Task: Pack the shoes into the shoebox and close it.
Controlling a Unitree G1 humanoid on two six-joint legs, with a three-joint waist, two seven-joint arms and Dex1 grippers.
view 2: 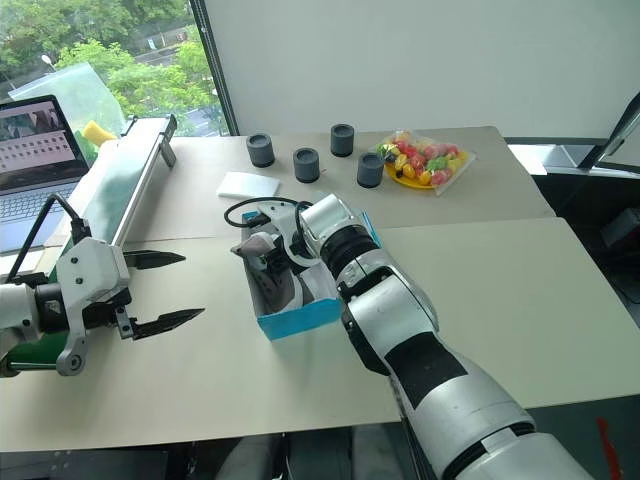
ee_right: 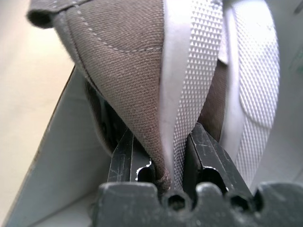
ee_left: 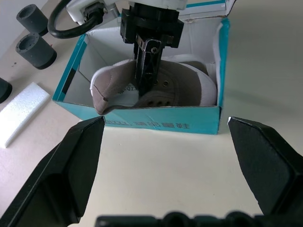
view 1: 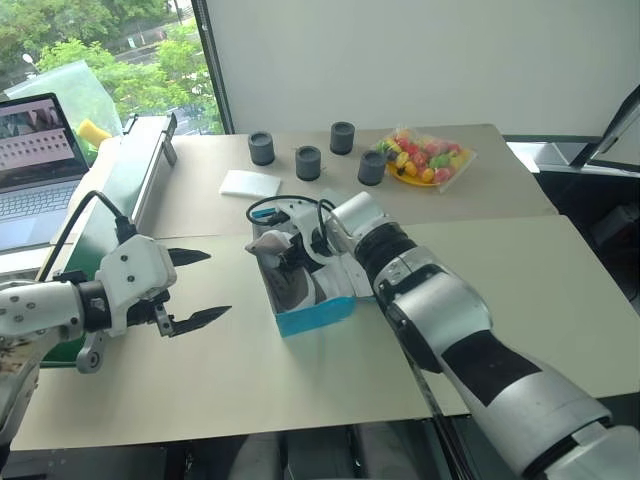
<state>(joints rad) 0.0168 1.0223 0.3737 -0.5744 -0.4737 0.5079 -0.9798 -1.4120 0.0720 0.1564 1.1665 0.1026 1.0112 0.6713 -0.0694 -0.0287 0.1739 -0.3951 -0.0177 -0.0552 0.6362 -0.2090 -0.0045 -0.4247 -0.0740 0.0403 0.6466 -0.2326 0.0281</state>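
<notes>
Two shoes are what we are packing, and we are partway through. Our right gripper (ee_left: 144, 71) is reaching down into the shoebox (view 1: 318, 315), and its fingers (ee_right: 127, 156) are pinching narrow on the edge of one shoe (ee_left: 118, 87), grey-brown cloth on one side and white sole on the other. That shoe is sitting tilted, partly inside the shoebox and not lying flat yet. A second white sole (ee_right: 255, 85) is showing just beside it, deeper in the shoebox, so we are guessing both shoes are nearly in.

We are still needing to settle the held shoe down flat, let go, pull out, and fold the lid shut. The lid is standing open to the right of the shoebox, mostly hidden by our arm.

Our left gripper (view 1: 195, 288) is waiting near the shoebox on its left, with fingers spread wide and holding nothing.

Beyond the shoebox on the bench (view 1: 520, 280) are a flat white pad (view 1: 250, 183), four dark round cups (view 1: 308, 162) and a plate of bright toy fruit (view 1: 420, 160), all well apart from the shoebox. Nothing is blocking the lid except our own right arm.
</notes>
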